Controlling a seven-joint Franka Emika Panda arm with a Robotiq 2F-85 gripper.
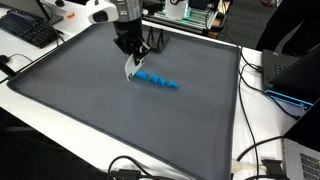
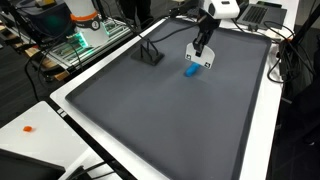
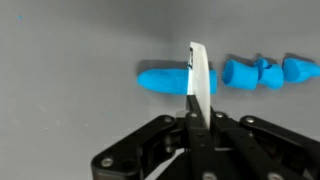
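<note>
Here's the pincer (image 3: 197,70), low over the grey tabletop (image 1: 100,120), its two black fingers pressed together on a thin white blade held between them. It is closed and holding the blade. Right beneath that blade in the wrist view lies the long blue piece (image 3: 162,80), a rounded oblong lying flat. To its side comes a short row of smaller blue pieces (image 3: 265,72), chunky and bunched up, touching or nearly so.

In the first exterior view the row sits toward the far part of the tabletop, with the pincer (image 1: 131,68) at one end of it (image 1: 158,79). A black stand (image 2: 150,52) is well apart, and a keyboard (image 1: 30,30) lies off the edge.

My read is that these are soft modelling clay, cut into chunks, and likely to squash rather than roll if pressed. The long one looks best pinched across its narrow middle, fingers on the two long sides.
</note>
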